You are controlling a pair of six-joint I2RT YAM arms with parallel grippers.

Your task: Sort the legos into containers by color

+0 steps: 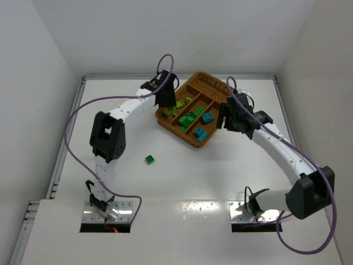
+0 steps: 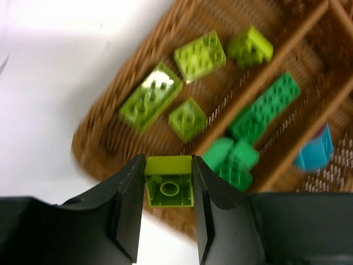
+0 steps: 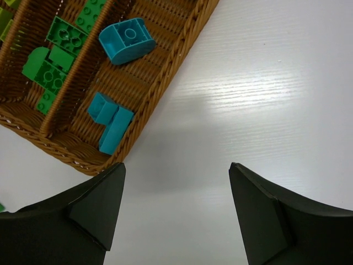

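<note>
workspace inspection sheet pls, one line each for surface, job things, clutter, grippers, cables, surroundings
surface: white table, glossy, with glare near the arm bases
job's things: wicker tray holds lime bricks, green bricks and cyan bricks in separate compartments; one dark green brick lies loose on the table
clutter: nothing seen
grippers: left gripper shut on a lime brick at the tray's edge; right gripper open and empty, over bare table beside the tray
cables: purple cables loop along both arms, clear of the tray
surroundings: plain white walls on three sides
</note>
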